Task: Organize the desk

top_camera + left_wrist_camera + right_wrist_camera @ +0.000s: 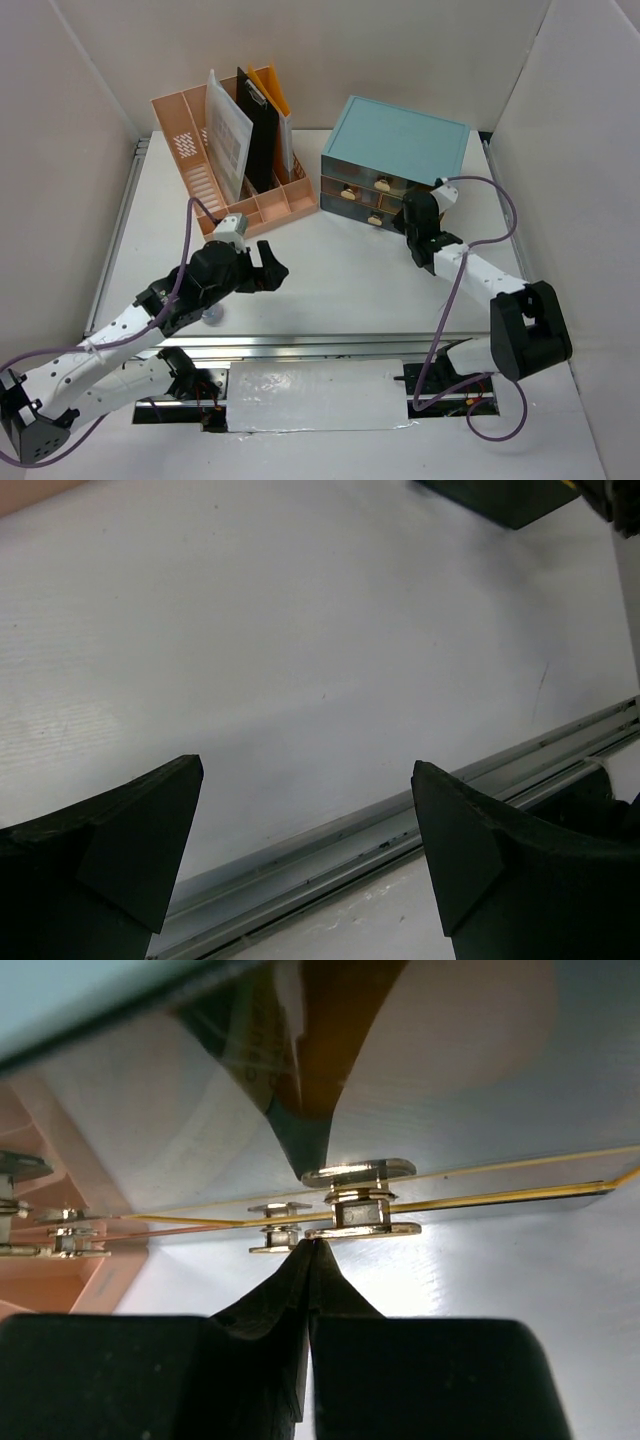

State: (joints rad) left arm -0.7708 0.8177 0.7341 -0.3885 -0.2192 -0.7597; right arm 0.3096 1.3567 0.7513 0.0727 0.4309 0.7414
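Note:
The desk (340,280) is a white tabletop with aluminium rails. My left gripper (268,264) hovers open and empty over its near-left part; in the left wrist view its jaws (305,780) stand wide apart above bare desk (300,630) and the front rail (400,830). My right gripper (404,220) is shut at the front of the teal drawer cabinet (400,135). In the right wrist view its closed tips (315,1248) touch the underside of a gold drawer handle (360,1200); nothing shows between the fingers (380,1290).
A pink slotted file organizer (225,150) at the back left holds a black clipboard (258,120), papers and an orange folder. White panel walls enclose the desk. A shiny white sheet (310,395) lies between the arm bases.

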